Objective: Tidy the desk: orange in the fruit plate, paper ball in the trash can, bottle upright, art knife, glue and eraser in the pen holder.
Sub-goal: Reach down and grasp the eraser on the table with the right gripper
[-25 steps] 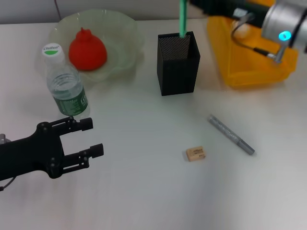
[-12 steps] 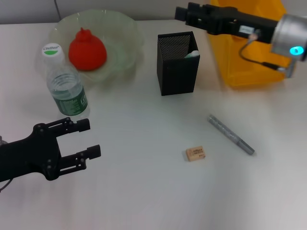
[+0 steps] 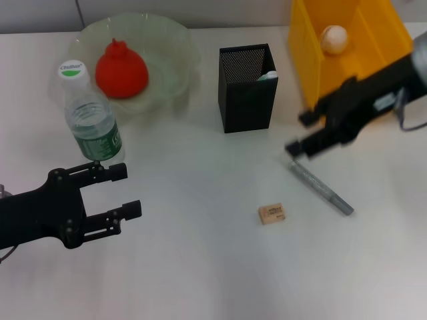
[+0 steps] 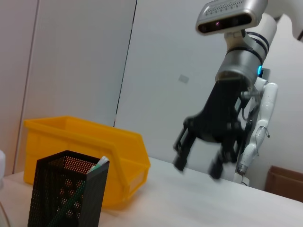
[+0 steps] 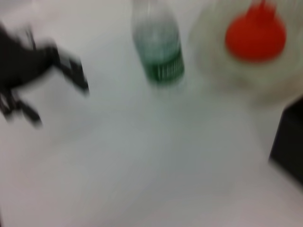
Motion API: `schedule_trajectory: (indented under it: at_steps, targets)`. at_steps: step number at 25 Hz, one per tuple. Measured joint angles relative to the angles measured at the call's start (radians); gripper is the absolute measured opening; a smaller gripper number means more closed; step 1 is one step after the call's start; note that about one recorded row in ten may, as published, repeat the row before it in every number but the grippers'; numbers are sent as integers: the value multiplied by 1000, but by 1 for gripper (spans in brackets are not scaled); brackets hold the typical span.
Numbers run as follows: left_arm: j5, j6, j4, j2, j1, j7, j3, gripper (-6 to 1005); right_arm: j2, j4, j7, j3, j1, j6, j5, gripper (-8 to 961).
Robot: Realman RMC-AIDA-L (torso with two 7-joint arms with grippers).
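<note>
The red-orange fruit (image 3: pixel 121 69) lies in the pale green fruit plate (image 3: pixel 167 47). The bottle (image 3: pixel 90 113) stands upright beside the plate. The black mesh pen holder (image 3: pixel 247 87) holds the green glue stick, whose tip (image 3: pixel 267 75) shows at the rim. The paper ball (image 3: pixel 333 39) lies in the yellow bin (image 3: pixel 307 60). The grey art knife (image 3: pixel 321 187) and the tan eraser (image 3: pixel 272 213) lie on the table. My right gripper (image 3: pixel 301 133) is open and empty, just above the knife's far end. My left gripper (image 3: pixel 120 190) is open and empty, near the bottle.
The left wrist view shows the right gripper (image 4: pixel 199 163) hanging open over the table, beyond the pen holder (image 4: pixel 66 194) and the yellow bin (image 4: pixel 85 151). The blurred right wrist view shows the bottle (image 5: pixel 158 47), the fruit (image 5: pixel 255 30) and the left gripper (image 5: pixel 47 66).
My right gripper let the green glue stick drop into the pen holder, then swung away from above the holder and came down over the art knife. The left arm barely moved.
</note>
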Motion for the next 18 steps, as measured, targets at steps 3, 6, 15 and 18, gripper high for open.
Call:
schedule_trajectory:
  at_steps: [3,6,15,18]
  targets:
    - [0,0,0,0,-2,-2,0,710,20,19,43,-125,47,-17,-95,693]
    - [0,1,0,0,-3,-3,0,710,20,76,95,-289,76,51,-109,692]
    - [-1,6,0,-1,-2,-6,-4,709,22,239,146,-572,125,304,-113,615]
    - [-1,6,0,0,-2,-8,-6,709,23,282,144,-584,143,332,-110,541]
